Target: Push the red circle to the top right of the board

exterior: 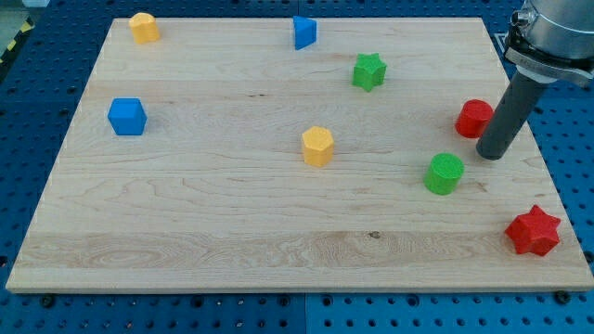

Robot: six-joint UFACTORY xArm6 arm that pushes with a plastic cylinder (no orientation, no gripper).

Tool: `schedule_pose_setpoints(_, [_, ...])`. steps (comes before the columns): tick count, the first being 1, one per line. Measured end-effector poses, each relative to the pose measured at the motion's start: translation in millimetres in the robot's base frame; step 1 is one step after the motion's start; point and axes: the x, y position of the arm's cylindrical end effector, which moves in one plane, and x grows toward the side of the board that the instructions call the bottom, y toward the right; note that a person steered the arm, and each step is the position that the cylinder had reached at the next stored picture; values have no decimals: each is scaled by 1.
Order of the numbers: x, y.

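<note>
The red circle lies near the board's right edge, about a third of the way down. My tip rests on the board just below and to the right of it, touching or almost touching its lower right side. The rod rises up and to the right, out of the view's top right corner, and hides a little of the circle's right side.
A green circle lies down-left of my tip. A red star sits at the bottom right. A green star, a blue triangle, two yellow blocks and a blue cube lie further left on the wooden board.
</note>
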Motion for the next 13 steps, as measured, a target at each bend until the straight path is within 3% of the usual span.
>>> schedule_pose_setpoints(3, [-8,-4])
schedule_pose_setpoints(13, [-103,-26])
